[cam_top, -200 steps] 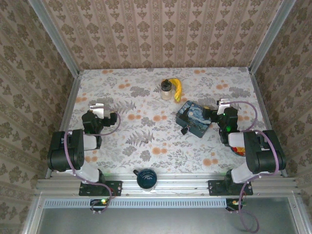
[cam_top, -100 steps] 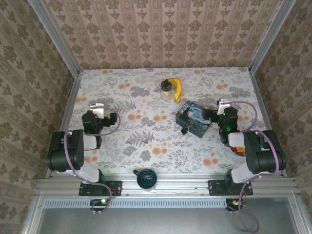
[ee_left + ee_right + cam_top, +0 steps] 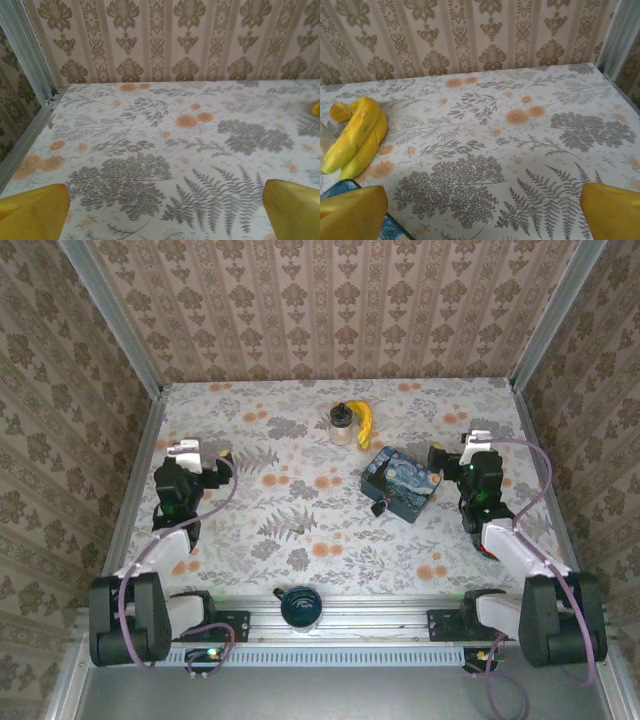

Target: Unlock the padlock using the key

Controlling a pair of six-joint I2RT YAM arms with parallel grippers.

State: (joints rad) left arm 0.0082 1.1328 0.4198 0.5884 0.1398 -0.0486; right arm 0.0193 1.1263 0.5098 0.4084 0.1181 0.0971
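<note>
Padlock (image 3: 378,507): tiny and dark, at the middle of the near-left long side of the starry-night tin box (image 3: 402,483).
Left gripper (image 3: 198,453): jaws spread wide, nothing held; yellow fingertips (image 3: 32,212) over bare tabletop, well apart from the padlock.
Right gripper (image 3: 458,453): jaws spread wide, empty, just right of the tin box.
Far side: bananas (image 3: 357,135) beside a small glass jar (image 3: 342,425).
Near edge: dark blue cup (image 3: 300,607).

Floral table (image 3: 300,455) with bananas (image 3: 365,420), small jar (image 3: 342,426), starry blue tin box (image 3: 402,485), tiny padlock (image 3: 379,507)
</note>
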